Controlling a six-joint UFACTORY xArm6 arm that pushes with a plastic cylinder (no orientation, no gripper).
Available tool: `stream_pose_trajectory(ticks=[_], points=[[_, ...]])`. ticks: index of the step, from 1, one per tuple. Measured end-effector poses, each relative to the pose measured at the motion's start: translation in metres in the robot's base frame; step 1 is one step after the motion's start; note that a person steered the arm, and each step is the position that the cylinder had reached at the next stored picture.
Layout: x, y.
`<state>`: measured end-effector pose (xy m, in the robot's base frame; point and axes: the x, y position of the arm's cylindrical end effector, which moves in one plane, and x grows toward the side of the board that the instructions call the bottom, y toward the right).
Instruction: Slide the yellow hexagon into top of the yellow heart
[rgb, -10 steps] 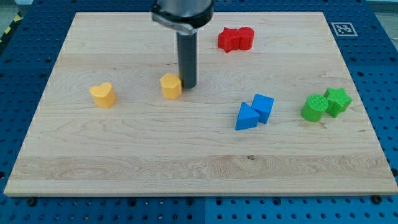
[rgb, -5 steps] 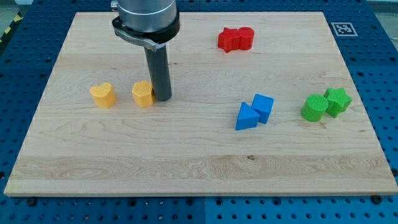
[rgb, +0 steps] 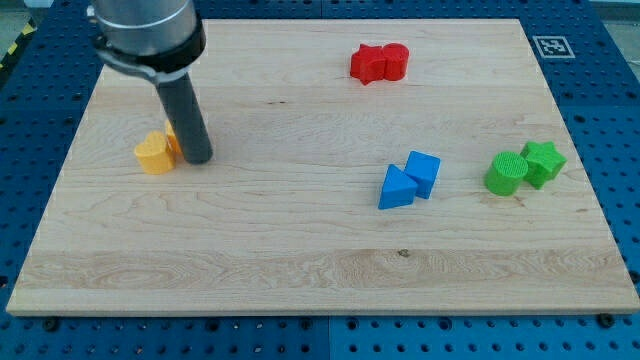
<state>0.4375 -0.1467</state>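
Note:
Two yellow blocks touch at the board's left. The yellow heart sits lower left. Only a sliver of the yellow hexagon shows at the heart's upper right, the rest hidden behind my rod. My tip rests on the board just right of both blocks, against the hexagon's right side. The wooden board fills most of the view.
A red star-like block and a red cylinder touch at the view's top. Two blue blocks sit right of centre. A green cylinder and a green star sit at the right.
My rod has moved left, pushing the yellow hexagon left until it met the yellow heart. The heart has shifted slightly left. The other blocks have not moved.

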Motion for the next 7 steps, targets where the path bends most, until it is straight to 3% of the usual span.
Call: stream_pose_trajectory(ticks=[1,3,4,6,7], points=[[-0.05,0.0],[-0.081,0.01],[-0.117,0.004],[-0.046,-0.029],[-0.035,-0.029]])
